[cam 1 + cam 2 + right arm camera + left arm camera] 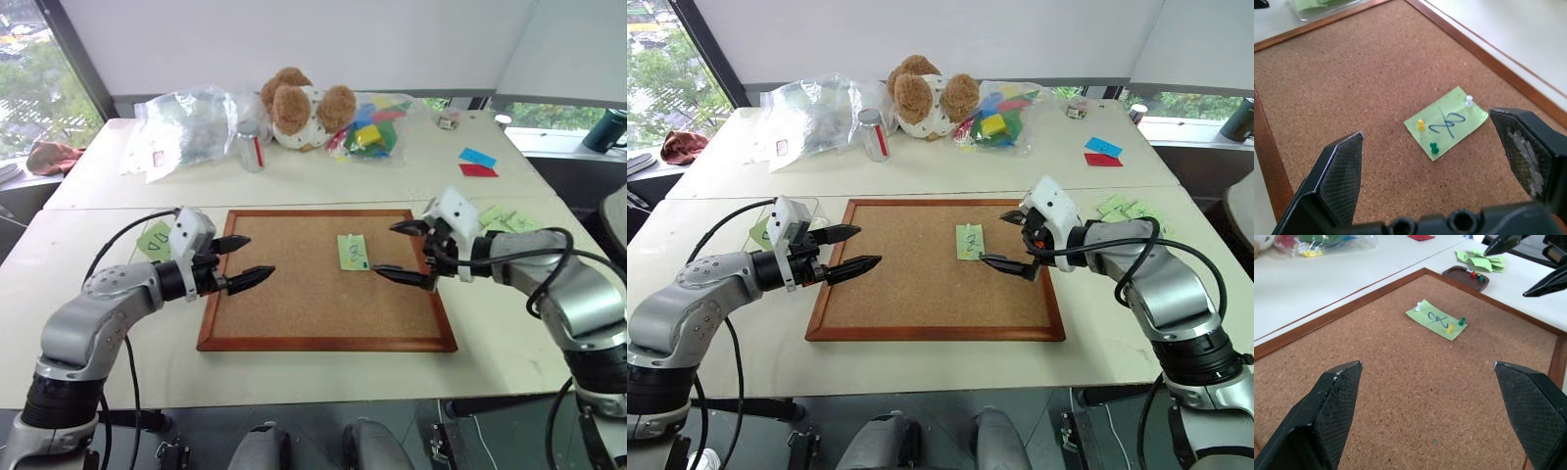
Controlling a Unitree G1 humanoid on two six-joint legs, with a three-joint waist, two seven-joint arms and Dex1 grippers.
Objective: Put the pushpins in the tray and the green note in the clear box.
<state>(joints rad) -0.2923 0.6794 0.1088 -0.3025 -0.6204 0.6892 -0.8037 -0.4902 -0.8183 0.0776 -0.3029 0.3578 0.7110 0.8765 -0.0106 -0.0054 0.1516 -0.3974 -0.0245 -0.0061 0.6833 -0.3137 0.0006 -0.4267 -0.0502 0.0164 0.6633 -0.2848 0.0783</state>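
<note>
The green note (1447, 122), with a dark scrawl, lies on the corkboard (294, 304), held by three pushpins: white (1469, 101), yellow (1421, 124) and green (1434, 147). My right gripper (383, 249) hovers open just right of the note, a finger on either side of it. My left gripper (262, 256) hangs open over the board's left part, pointing toward the note. The dark brown tray (1452, 271) sits off the board's right edge with a few pins in it. The clear box (1308, 12), holding green paper, stands beside the board's left edge.
A pile of loose green notes (505, 217) lies right of the board. At the back of the table are a stuffed bear (299, 108), clear plastic bags (186, 127), a bag of coloured blocks (377, 122), a jar (250, 147), and blue and red notes (477, 162).
</note>
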